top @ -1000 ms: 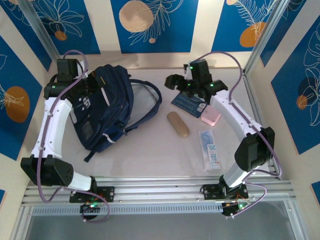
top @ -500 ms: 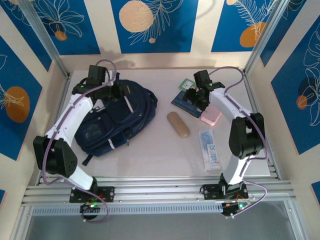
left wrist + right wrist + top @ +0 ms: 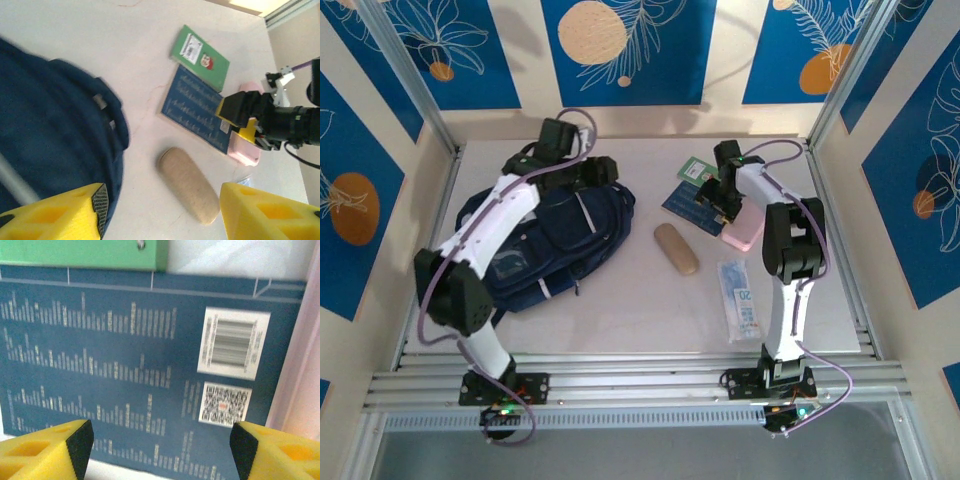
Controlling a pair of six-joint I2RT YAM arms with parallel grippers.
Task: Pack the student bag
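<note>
Bare surface runs along the near edge. The bag lies left; the left hand, released, hangs over its far corner. The right hand, released, is over a blue book.

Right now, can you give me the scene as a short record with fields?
bag: large navy-blue fabric backpack, lying on left side of white table
left gripper: open, empty, near bag's far end
right gripper: open, over dark blue book
loose items: green book, pink case, tan oblong case, clear packet
</note>
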